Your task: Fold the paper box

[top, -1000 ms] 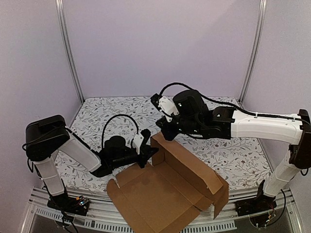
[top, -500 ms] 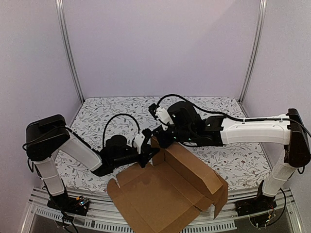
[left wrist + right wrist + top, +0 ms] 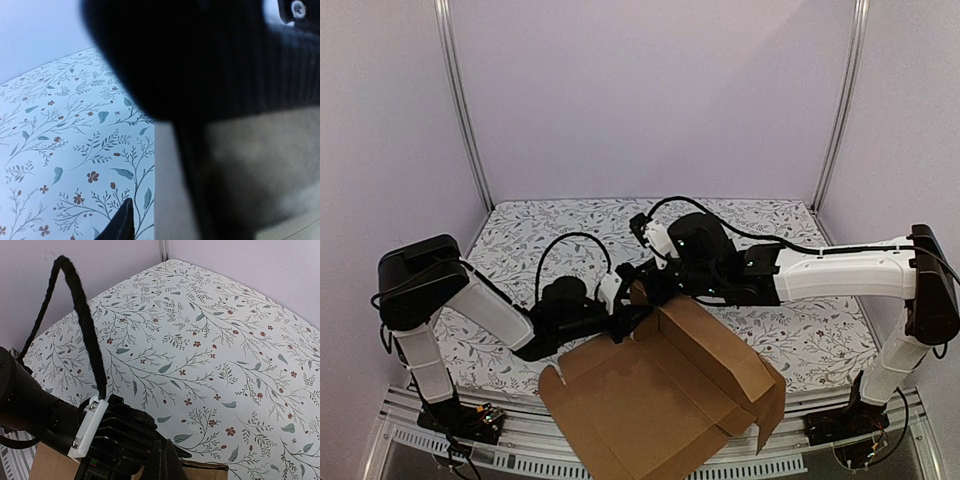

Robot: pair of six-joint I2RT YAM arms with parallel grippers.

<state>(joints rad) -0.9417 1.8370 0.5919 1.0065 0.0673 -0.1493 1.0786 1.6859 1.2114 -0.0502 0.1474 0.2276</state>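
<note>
Crowding one corner of the paper box (image 3: 650, 410), both claws leave little margin. The box lies at six o'clock on the counter (image 3: 540, 235), its near part overhanging the edge and its far wall raised. The left claw (image 3: 623, 322) sits against that wall's left end; I cannot tell whether its jaws are wide or narrow. The right claw (image 3: 642, 290), pinched closed with nothing seen between the jaws, hovers just beside it toward twelve o'clock.

Risks noted:
- The claws could collide.
- The wall, if unsupported, could fall flat.
- A push toward six o'clock could tip the box off the counter.
</note>
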